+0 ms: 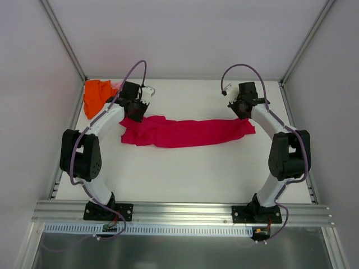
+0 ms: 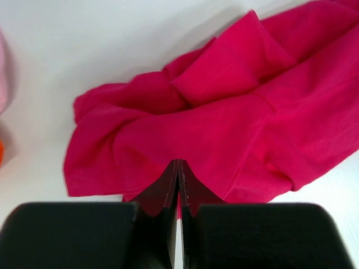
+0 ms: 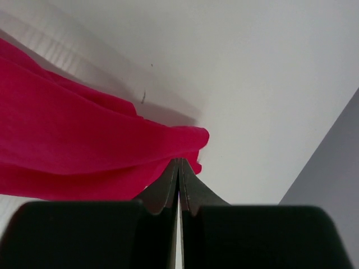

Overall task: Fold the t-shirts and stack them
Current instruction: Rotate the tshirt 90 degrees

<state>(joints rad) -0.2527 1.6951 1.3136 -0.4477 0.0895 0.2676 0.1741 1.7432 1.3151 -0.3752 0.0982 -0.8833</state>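
Note:
The crimson-red t-shirt (image 1: pixel 185 133) lies stretched in a long band across the middle of the white table (image 1: pixel 185 174). My left gripper (image 1: pixel 133 114) is over its left end, jaws shut, tips (image 2: pixel 179 162) meeting over the bunched red cloth (image 2: pixel 224 112). My right gripper (image 1: pixel 242 112) is at the shirt's right end, also shut, with its tips (image 3: pixel 179 161) right by the cloth's edge (image 3: pixel 84 140). No fold shows pinched in either one. The orange t-shirt (image 1: pixel 96 96) sits crumpled in the far left corner. A sliver of pale pink t-shirt (image 2: pixel 3 73) shows beside it.
Grey enclosure walls (image 1: pixel 33 84) rise close around the table on the left, back and right. A metal rail (image 1: pixel 185 212) carrying both arm bases runs along the near edge. The left arm reaches past the orange shirt.

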